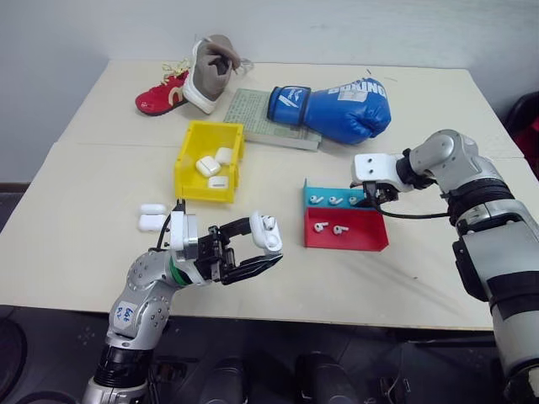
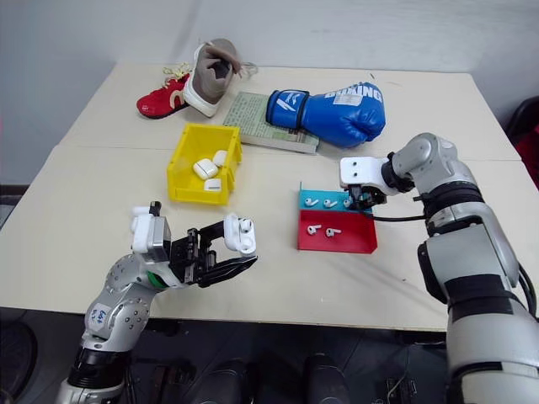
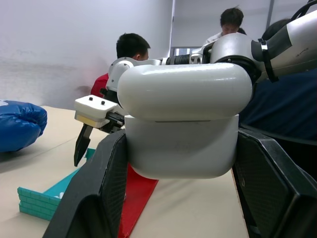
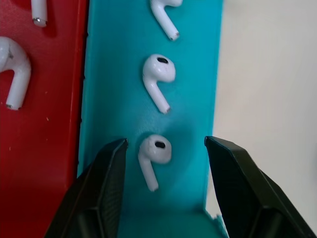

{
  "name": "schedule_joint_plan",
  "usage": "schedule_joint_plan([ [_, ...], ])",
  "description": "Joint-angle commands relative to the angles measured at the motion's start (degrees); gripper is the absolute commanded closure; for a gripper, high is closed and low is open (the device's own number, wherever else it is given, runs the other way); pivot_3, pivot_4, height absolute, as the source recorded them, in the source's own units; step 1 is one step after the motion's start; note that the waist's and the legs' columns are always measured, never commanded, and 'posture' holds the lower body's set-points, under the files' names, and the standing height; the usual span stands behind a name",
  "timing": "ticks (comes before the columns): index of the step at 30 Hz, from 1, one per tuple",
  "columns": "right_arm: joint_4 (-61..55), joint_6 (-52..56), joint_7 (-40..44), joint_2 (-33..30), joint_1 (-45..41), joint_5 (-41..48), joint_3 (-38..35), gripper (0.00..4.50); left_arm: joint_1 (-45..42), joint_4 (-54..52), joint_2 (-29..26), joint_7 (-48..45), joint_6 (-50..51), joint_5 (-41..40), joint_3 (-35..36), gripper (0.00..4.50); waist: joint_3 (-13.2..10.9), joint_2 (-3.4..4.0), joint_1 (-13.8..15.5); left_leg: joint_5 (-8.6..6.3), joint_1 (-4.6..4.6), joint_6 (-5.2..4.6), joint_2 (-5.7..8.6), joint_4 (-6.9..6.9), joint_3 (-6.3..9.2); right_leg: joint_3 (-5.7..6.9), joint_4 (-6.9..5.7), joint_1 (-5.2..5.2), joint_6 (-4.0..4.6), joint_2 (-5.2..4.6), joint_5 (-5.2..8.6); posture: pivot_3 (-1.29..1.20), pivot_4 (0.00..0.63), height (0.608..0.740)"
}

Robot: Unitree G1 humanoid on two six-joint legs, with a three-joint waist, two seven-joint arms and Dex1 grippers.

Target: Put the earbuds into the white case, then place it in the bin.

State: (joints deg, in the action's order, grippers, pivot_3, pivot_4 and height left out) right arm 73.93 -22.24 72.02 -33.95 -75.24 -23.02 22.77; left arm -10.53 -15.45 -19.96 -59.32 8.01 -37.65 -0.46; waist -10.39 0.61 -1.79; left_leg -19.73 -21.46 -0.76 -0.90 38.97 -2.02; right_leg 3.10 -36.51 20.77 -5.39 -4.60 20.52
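Note:
My left gripper [image 1: 264,243] is shut on a white case [image 1: 266,233], held above the table's front edge with its lid flipped up; the case [image 3: 183,124] sits between the black fingers [image 3: 94,198] in the left wrist view. My right gripper [image 1: 376,197] hangs over the teal tray [image 1: 308,193], pointing down. In the right wrist view it [image 4: 166,144] is open, its fingers on either side of one earbud [image 4: 154,152] without touching it. More earbuds [image 4: 159,74] lie in the teal tray and in the red tray [image 1: 358,240]. The yellow bin [image 1: 187,162] stands further back and holds three cases.
Two more white cases [image 1: 152,217] lie on the table left of my left arm. A blue boxing glove [image 1: 337,108], a book [image 1: 261,114] and shoes [image 1: 189,80] sit at the back. People [image 3: 131,49] are seated beyond the table in the left wrist view.

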Motion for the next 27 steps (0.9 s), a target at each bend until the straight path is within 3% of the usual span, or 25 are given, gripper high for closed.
schedule_joint_plan([
  [1, 0.4, 0.7, 0.2, -0.1, -2.1, -2.0, 0.9, 2.03, 0.6, -3.3, 0.0, 0.6, -0.3, -0.4, -0.1, 1.72, 0.0, 0.0, 0.0, 0.0, 0.0, 0.0, 0.0, 0.0, 0.0, 0.0, -0.01, 0.01, 0.0, 0.0, 0.0, 0.0, 0.15, 0.74],
  [19, 1.8, 3.8, 0.5, 1.7, -2.5, -5.8, 2.5, 2.03, 0.2, -3.0, -1.0, 0.7, 0.1, -0.9, 0.7, 1.72, 0.0, 0.0, -0.1, 0.0, 0.04, 0.01, 0.0, 0.05, 0.01, 0.0, -0.05, -0.03, 0.0, 0.0, 0.0, 0.0, 0.15, 0.74],
  [22, 1.9, 4.1, 0.8, 1.7, -2.3, -5.9, 2.5, 2.58, 0.2, -3.0, -1.1, 0.6, 0.1, -1.0, 0.8, 1.72, 0.0, 0.0, -0.1, 0.0, 0.06, 0.01, 0.0, 0.06, 0.01, 0.0, -0.07, -0.05, 0.0, 0.0, 0.0, 0.0, 0.15, 0.74],
  [26, 2.0, 4.2, 0.6, 1.6, -2.1, -6.1, 2.5, 3.87, 0.3, -3.0, -1.3, 0.5, 0.2, -1.1, 0.9, 1.72, 0.0, 0.0, -0.1, 0.0, 0.06, 0.01, 0.0, 0.06, 0.01, -0.01, -0.09, -0.04, 0.0, 0.0, 0.0, 0.0, 0.15, 0.74],
  [27, 2.0, 4.2, 0.6, 1.6, -2.1, -6.1, 2.5, 3.87, 0.3, -3.0, -1.3, 0.5, 0.2, -1.1, 0.9, 1.72, 0.0, 0.0, -0.1, 0.0, 0.07, 0.01, 0.0, 0.06, 0.01, -0.01, -0.1, -0.04, 0.0, 0.0, 0.0, 0.0, 0.15, 0.74],
])
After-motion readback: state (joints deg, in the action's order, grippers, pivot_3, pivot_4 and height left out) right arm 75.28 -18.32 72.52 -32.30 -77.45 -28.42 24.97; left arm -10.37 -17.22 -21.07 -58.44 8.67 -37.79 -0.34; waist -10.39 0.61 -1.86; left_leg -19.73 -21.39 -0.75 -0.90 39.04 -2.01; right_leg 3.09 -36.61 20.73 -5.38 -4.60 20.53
